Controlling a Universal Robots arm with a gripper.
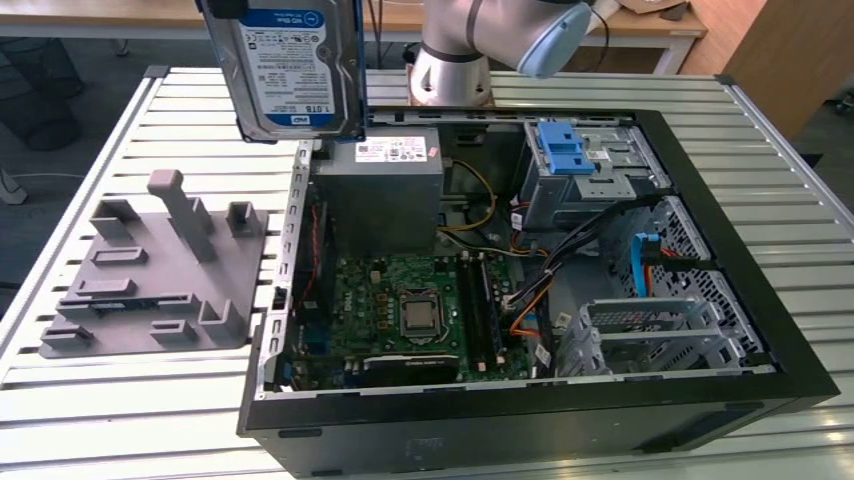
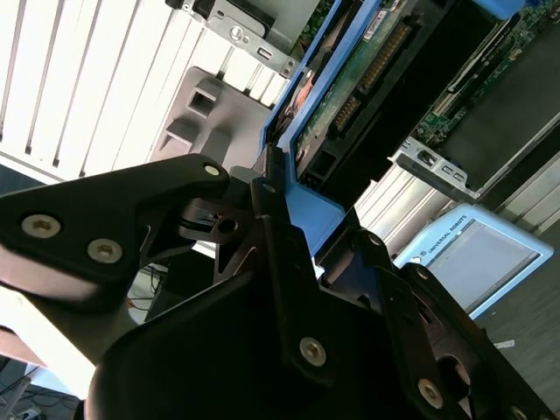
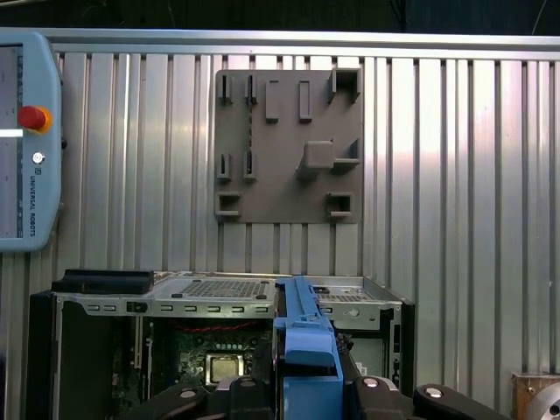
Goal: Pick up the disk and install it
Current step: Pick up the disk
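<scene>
The tabletop point(image 1: 120, 400) is a bed of ribbed, pale metal slats running side by side with narrow dark gaps between them, edged by a silvery frame with black corner caps. Light falls strongly on it: in the second wrist view the slats wash out to near white, and in the first wrist view soft bright bands lie across them. Beyond the far edge in the exterior view stands a desk point(image 1: 107, 22) with a wooden top and white legs. At the exterior view's right rises a wooden cabinet point(image 1: 787, 50). The floor point(image 1: 100, 65) is plain grey, and a dark bin point(image 1: 34, 95) stands on it at the exterior view's left.
</scene>
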